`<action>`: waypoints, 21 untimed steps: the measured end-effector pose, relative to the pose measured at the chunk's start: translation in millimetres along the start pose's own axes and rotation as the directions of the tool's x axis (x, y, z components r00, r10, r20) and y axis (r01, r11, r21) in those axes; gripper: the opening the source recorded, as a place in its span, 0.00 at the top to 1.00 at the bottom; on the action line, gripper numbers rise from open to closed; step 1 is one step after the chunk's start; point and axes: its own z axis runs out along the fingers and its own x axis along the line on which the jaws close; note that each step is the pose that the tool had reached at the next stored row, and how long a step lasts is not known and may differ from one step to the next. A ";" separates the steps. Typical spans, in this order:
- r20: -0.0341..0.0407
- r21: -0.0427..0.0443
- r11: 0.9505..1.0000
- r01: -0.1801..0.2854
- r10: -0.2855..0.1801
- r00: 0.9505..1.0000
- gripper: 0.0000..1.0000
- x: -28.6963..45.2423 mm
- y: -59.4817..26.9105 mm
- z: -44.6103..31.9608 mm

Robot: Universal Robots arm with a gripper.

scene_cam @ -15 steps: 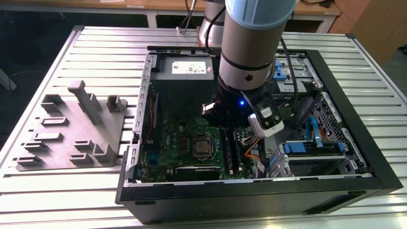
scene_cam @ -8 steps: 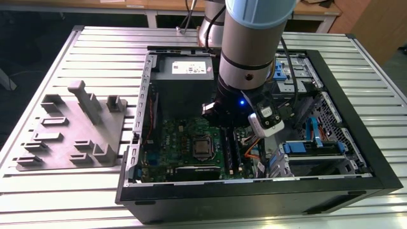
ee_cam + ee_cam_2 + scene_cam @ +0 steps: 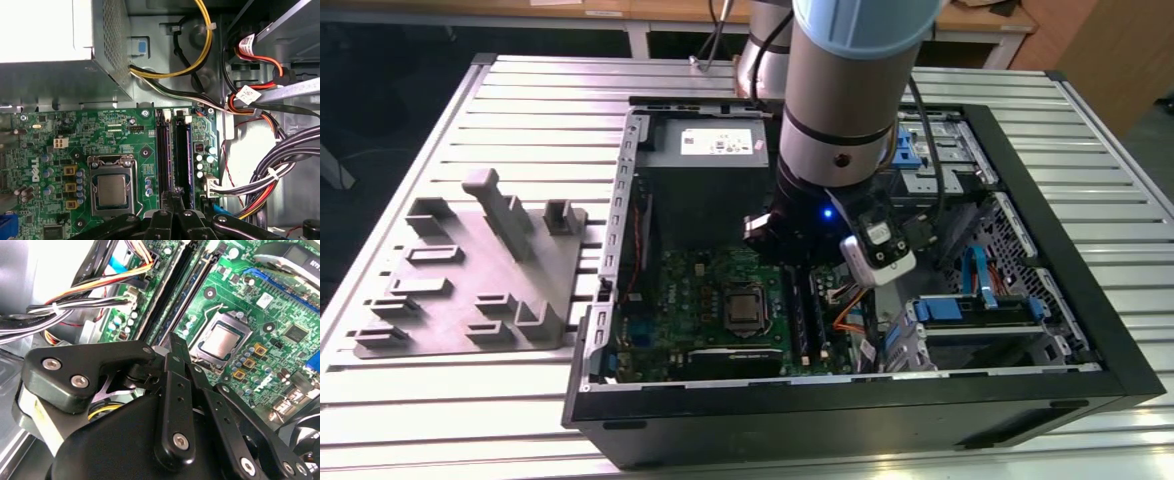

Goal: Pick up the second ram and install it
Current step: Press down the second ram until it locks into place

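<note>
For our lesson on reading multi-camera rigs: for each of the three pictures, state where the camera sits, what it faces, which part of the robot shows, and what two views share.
Exterior view: off the arm, above the open computer case, looking down; the arm reaches in.
First wrist view: on the arm, facing the motherboard; the gripper shows.
Second wrist view: on the arm, looking past the gripper at the memory slots.
Shared: both wrist views show the processor.

Pincer (image 3: 173, 200) tips close together over black memory slots (image 3: 172, 150) on green motherboard (image 3: 75, 150), beside processor (image 3: 111, 191).
</note>
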 end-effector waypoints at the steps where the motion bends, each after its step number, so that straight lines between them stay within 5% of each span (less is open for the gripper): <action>1: 0.000 0.000 1.000 0.000 0.000 1.000 0.89 0.1 0.9 0.1; 9: 0.000 -0.004 1.000 0.000 0.000 1.000 0.89 0.8 12.1 1.4; 15: -0.002 -0.031 1.000 -0.001 0.001 1.000 0.89 1.0 15.8 2.3; 21: -0.002 -0.034 0.999 -0.001 0.001 1.000 0.89 1.7 25.4 5.3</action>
